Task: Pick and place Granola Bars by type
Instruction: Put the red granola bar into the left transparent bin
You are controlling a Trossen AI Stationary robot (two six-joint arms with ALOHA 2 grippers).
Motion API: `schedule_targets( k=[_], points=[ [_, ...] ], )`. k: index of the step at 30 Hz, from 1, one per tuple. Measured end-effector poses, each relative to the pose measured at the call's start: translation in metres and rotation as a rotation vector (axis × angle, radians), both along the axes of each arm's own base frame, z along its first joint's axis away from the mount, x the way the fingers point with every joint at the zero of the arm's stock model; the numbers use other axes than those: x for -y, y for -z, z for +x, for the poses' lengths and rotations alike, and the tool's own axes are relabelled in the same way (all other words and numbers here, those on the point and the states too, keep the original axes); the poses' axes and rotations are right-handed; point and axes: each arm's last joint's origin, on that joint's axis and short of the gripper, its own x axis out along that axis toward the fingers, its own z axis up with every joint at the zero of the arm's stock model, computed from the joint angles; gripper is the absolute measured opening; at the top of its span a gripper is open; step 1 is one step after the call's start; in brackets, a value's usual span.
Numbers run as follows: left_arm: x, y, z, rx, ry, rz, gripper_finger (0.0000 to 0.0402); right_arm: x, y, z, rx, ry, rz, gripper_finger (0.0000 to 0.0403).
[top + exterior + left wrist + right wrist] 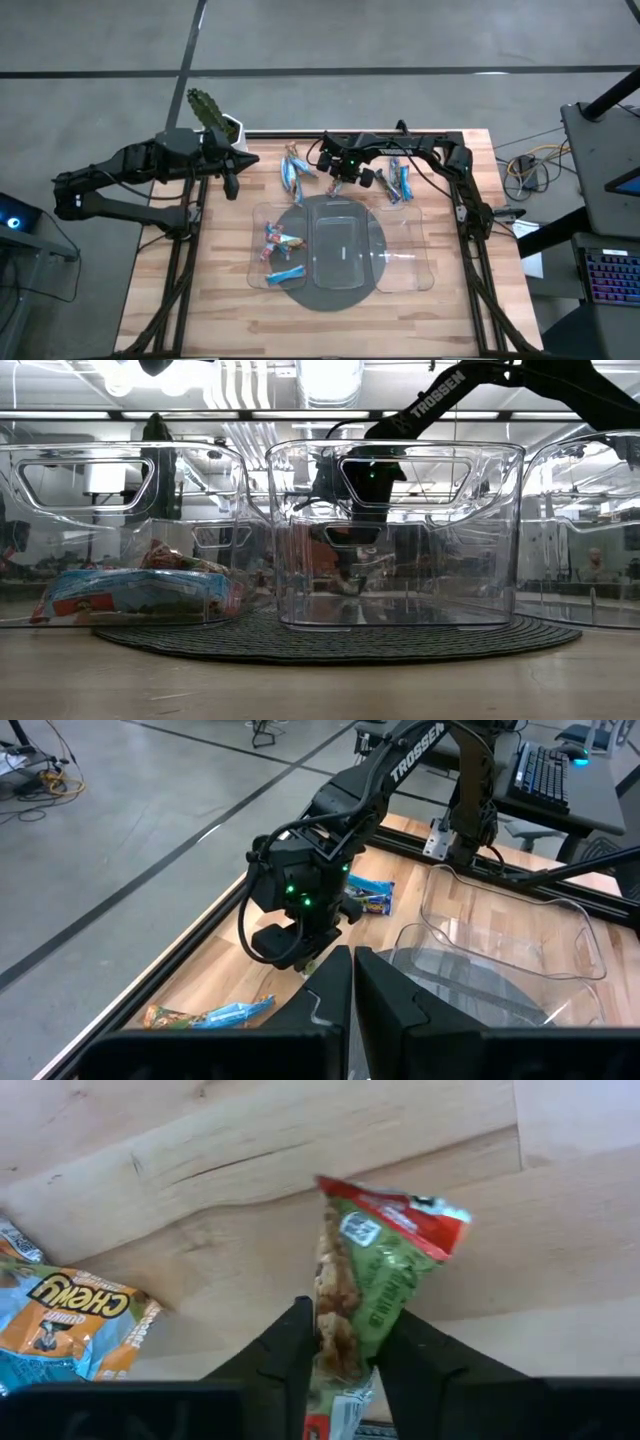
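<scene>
My right gripper [345,180] hangs over the far middle of the table, behind the middle tray, shut on a green-and-red granola bar [372,1275]. Loose light-blue and orange bars lie flat on the wood in two heaps, one left of it [295,170] and one right of it [397,182]. An orange-and-blue bar [70,1318] lies beside the held one. Several red-pink and blue bars [280,250] lie in the left clear tray [140,592]. My left gripper [232,183] waits shut over the table's far left [352,995]. My right gripper pinches the green-and-red bar at its near end [345,1360] between the two fingers [290,1350], which come slanting from above. The bar sticks out past the fingertips, its red end [405,1208] toward the wood. I cannot tell whether that end touches the table.
Three clear plastic trays stand side by side on a dark round mat [300,292]: left [258,235], middle [340,205], right [415,270]. A potted plant [210,112] stands at the far left corner. Bare wood lies along the near edge.
</scene>
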Motion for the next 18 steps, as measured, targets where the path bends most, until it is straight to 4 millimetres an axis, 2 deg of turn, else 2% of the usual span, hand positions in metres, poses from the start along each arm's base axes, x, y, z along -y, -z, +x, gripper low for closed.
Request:
schedule_targets(
  k=[8, 14, 18],
  points=[
    [0.0, 0.0, 0.0, 0.001, 0.0, -0.002, 0.0, 0.0, 0.0, 0.0, -0.001, -0.035, -0.017, 0.0043],
    [0.0, 0.0, -0.001, 0.004, -0.001, -0.003, 0.0, 0.003, -0.002, -0.002, -0.003, -0.067, -0.031, 0.0039],
    [0.0, 0.0, -0.001, 0.003, -0.001, -0.003, 0.0, 0.005, -0.012, -0.004, 0.009, -0.085, -0.063, 0.0038]
  ],
)
